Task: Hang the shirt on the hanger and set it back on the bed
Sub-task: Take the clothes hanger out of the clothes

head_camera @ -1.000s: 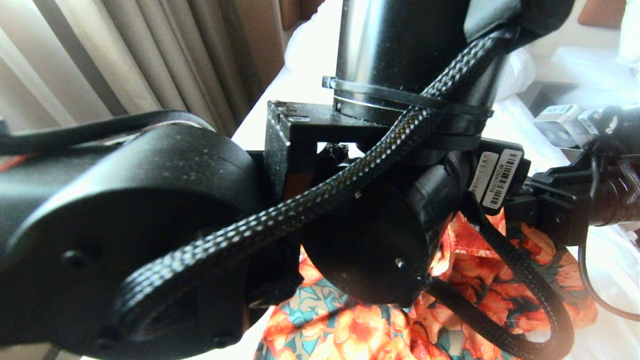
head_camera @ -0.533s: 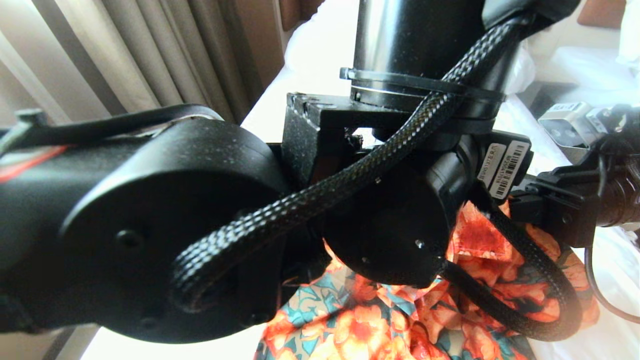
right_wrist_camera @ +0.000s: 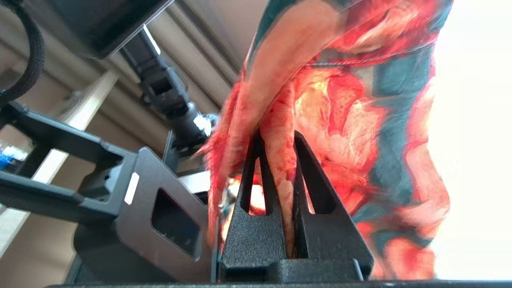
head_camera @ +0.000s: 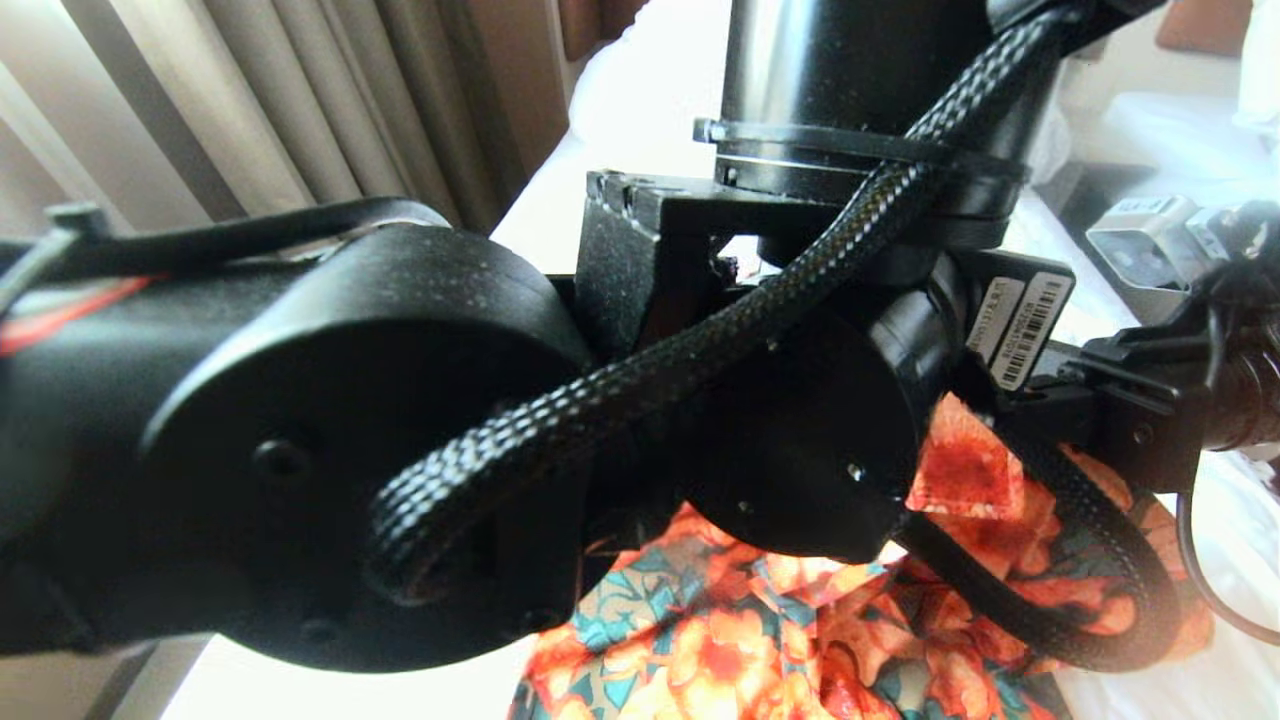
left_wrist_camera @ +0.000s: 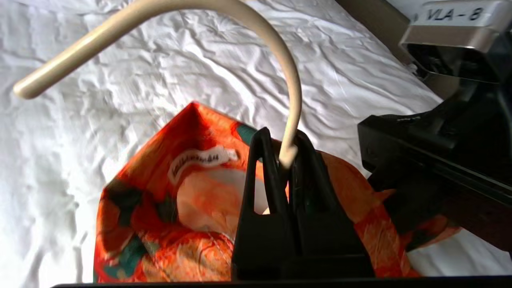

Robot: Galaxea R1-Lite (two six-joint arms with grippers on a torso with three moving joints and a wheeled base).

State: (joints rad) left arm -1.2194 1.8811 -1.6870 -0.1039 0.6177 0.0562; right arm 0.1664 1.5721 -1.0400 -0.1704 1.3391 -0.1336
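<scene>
The bed [left_wrist_camera: 80,132] fills the background, its white sheet creased all over, with curtains [head_camera: 260,110] hanging beside it. Over it hangs the shirt [left_wrist_camera: 160,208], a loose bundle of orange flowers on dark green, its collar spread open so the white neck label [left_wrist_camera: 198,160] faces up. In the head view the left arm [head_camera: 300,450] blocks most of the scene, and only the shirt's lower folds show beneath it.

The cloth is soft and light. It will sag and slide wherever it is not held, so it is best taken at the collar or a shoulder seam, where the doubled fabric gives something to bite on. The hanger [left_wrist_camera: 280,76] is the opposite: thin, stiff and smooth, light enough to swing, and likely to twist in a grip unless it is pinched at the neck just below the hook.

That is where the left gripper [left_wrist_camera: 285,160] has it, with its fingers pressed together on the cream wire, and the hook curves away above them. The shirt's open collar sits right behind and below those fingertips. The hanger's shoulders are hidden, so whether they are already inside the shirt is hard to say.

The right gripper [right_wrist_camera: 276,160] is close alongside, pinching a fold of the shirt between its closed fingers.
</scene>
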